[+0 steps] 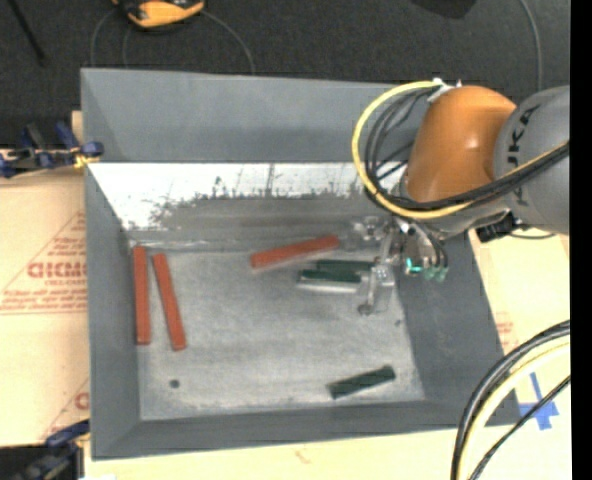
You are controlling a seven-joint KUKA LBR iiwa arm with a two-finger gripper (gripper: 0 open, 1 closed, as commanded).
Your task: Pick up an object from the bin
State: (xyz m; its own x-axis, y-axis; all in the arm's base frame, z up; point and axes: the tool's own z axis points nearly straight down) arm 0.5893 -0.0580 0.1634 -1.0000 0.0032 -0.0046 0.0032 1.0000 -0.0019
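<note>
Gripper point(379, 286) at right end of dark green bar point(328, 274) — long axis left-right — grip unclear.

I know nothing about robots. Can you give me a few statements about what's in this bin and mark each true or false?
1. Two red sticks lie side by side at the left of the bin. True.
2. There is just one green stick. False: there are three, two middle green sticks beside the arm's tip and a near green stick by the near wall.
3. A third red stick lies slanted near the middle. True.
4. The arm reaches in from the left. False: it comes in from the right.
</note>
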